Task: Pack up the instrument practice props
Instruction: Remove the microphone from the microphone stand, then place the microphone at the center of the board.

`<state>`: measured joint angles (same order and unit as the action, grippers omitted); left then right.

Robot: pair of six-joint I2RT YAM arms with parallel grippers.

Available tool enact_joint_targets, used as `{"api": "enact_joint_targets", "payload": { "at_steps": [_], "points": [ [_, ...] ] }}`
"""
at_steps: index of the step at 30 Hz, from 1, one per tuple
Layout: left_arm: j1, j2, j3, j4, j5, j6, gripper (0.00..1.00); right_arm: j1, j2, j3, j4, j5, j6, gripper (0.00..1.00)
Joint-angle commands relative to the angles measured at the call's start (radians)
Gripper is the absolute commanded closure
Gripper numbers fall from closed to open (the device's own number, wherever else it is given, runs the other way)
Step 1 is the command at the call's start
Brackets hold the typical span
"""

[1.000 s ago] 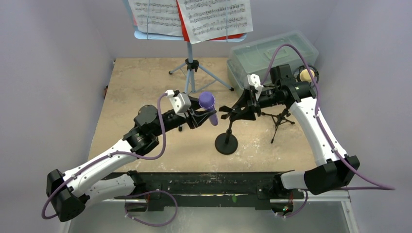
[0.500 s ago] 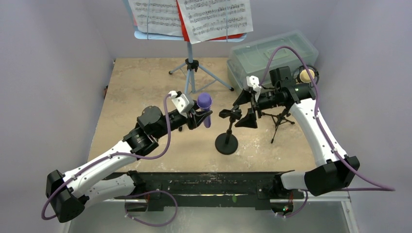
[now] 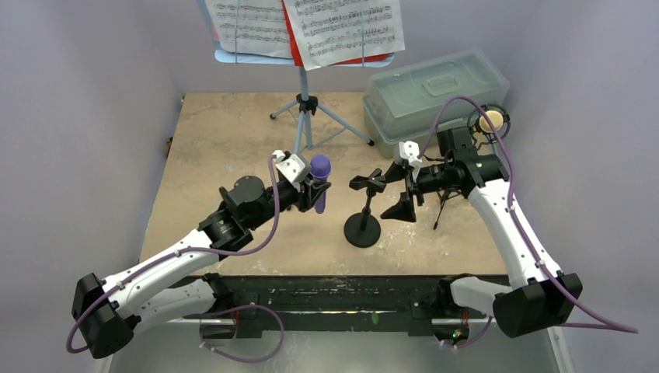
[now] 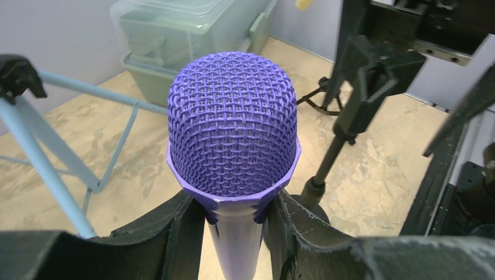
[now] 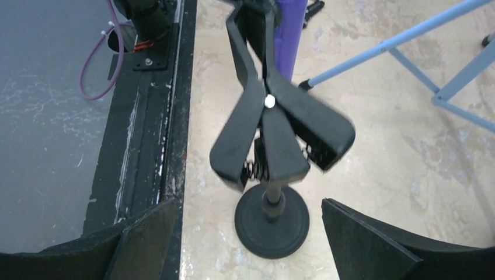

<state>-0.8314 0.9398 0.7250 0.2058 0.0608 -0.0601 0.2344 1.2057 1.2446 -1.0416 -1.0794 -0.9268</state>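
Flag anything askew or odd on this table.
The sheet-music pages on the pale-blue music rack sit crooked: the right one tilts and overlaps the left, a red sheet poking out beneath. Nothing looks spilled or broken.

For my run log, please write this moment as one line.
left gripper: shut on purple microphone, upright | right gripper: open, facing round-base mic holder | box: lid on

left arm (image 3: 177, 254) reaching centre, jaws clamped | right arm (image 3: 507, 220) reaching centre, jaws wide apart
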Motion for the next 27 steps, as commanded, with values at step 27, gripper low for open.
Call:
{"api": "enact_joint_targets", "payload": {
  "at_steps": [27],
  "points": [
    [0.195,0.049,0.050,-0.382,-0.430,-0.402,1.00,-0.121,-0.175,-0.383,0.297,0.149,0.075,0.01]
  ]
}}
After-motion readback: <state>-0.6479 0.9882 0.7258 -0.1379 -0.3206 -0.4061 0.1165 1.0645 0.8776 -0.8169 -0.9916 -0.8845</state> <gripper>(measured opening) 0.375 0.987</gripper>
